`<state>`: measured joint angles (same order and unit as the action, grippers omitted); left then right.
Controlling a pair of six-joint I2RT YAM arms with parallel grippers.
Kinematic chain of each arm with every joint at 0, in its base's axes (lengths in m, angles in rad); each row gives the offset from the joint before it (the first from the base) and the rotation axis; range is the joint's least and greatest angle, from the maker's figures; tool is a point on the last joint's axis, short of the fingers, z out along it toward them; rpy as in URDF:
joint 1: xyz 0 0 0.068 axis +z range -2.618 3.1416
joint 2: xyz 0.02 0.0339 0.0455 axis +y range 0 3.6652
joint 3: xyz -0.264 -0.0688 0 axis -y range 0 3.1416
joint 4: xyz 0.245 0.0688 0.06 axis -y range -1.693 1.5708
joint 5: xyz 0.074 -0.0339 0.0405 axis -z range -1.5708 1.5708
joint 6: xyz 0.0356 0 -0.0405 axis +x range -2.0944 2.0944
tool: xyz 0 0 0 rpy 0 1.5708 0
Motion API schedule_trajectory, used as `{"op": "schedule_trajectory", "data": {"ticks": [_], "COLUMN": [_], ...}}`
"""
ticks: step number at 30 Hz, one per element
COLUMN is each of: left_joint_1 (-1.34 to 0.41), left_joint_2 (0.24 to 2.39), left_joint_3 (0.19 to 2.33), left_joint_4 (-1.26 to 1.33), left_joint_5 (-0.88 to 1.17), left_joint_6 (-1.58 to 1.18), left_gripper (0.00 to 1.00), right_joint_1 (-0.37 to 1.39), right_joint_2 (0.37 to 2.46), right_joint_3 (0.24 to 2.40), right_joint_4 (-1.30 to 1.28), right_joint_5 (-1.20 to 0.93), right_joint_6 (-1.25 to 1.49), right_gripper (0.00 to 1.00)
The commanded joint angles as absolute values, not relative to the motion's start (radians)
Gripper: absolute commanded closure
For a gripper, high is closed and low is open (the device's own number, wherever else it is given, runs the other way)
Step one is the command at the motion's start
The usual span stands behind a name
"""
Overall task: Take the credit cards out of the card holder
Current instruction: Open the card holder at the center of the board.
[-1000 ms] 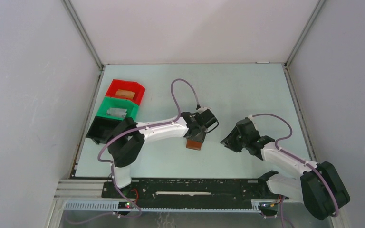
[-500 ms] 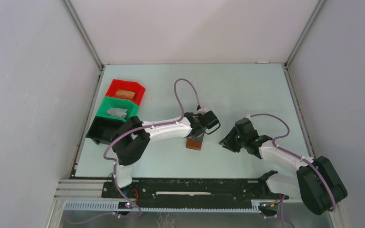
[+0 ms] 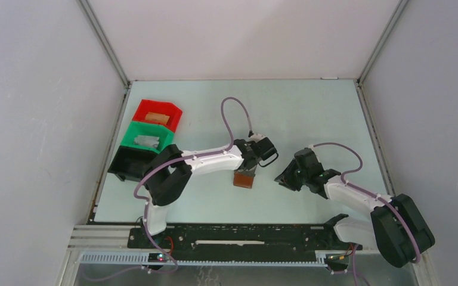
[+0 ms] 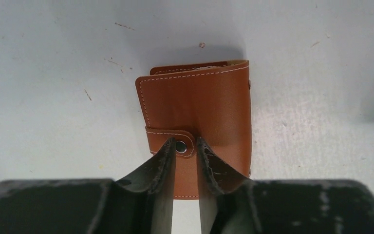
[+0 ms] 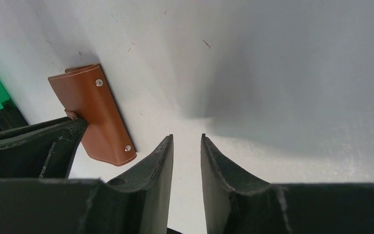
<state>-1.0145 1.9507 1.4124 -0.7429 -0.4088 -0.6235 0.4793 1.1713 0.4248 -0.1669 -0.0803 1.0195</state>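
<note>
The card holder (image 3: pixel 244 180) is a closed brown leather wallet lying flat on the table, its strap tab snapped down. My left gripper (image 3: pixel 245 171) is directly over it. In the left wrist view the wallet (image 4: pixel 199 97) fills the centre, and my left gripper (image 4: pixel 184 142) has its jaws a narrow gap apart on either side of the strap's metal snap, not pinching anything. My right gripper (image 3: pixel 284 177) hovers to the wallet's right, narrowly open and empty (image 5: pixel 187 137). The wallet (image 5: pixel 95 112) lies to its left in the right wrist view. The credit cards are hidden inside the wallet.
A red bin (image 3: pixel 168 108), a green bin (image 3: pixel 132 142) and a black bin (image 3: pixel 119 168) stand in a row along the table's left edge. The red one holds a tan item and the green one a pale item. Grey walls enclose the table.
The left arm's elbow has shifted slightly right while its gripper stays over the wallet. The right gripper has crept a little left. The wallet has not moved.
</note>
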Motion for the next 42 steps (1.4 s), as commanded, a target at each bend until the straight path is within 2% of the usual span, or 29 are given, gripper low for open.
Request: {"op": "schedule_trajectory", "data": {"ticks": [1, 5, 6, 16, 28, 38, 42], "left_joint_1": [-0.98, -0.956, -0.954, -0.945, -0.868, -0.855, -0.849], "left_joint_2": [1.994, 1.952, 1.938, 1.771, 1.586, 1.577, 1.572], "left_joint_3": [1.398, 1.337, 1.327, 1.218, 1.095, 1.061, 1.046], "left_joint_4": [-0.737, -0.688, -0.679, -0.558, -0.416, -0.375, -0.381], "left_joint_5": [-0.412, -0.385, -0.382, -0.252, -0.032, -0.008, -0.013], "left_joint_6": [-0.64, -0.647, -0.644, -0.561, -0.546, -0.567, -0.568], "left_gripper": [0.8, 0.99, 1.0, 1.0, 1.0, 1.0, 1.0], "right_joint_1": [0.482, 0.486, 0.487, 0.591, 0.648, 0.654, 0.653], "right_joint_2": [1.174, 1.169, 1.17, 1.267, 1.439, 1.523, 1.52], "right_joint_3": [0.422, 0.422, 0.422, 0.489, 0.552, 0.55, 0.548], "right_joint_4": [-0.138, -0.126, -0.115, 0.072, 0.184, 0.324, 0.362], "right_joint_5": [-0.08, -0.095, -0.11, -0.23, -0.33, -0.396, -0.405], "right_joint_6": [1.023, 1.019, 1.017, 1.042, 1.016, 1.102, 1.118], "right_gripper": [0.65, 0.65, 0.65, 0.54, 0.5, 0.47, 0.35]}}
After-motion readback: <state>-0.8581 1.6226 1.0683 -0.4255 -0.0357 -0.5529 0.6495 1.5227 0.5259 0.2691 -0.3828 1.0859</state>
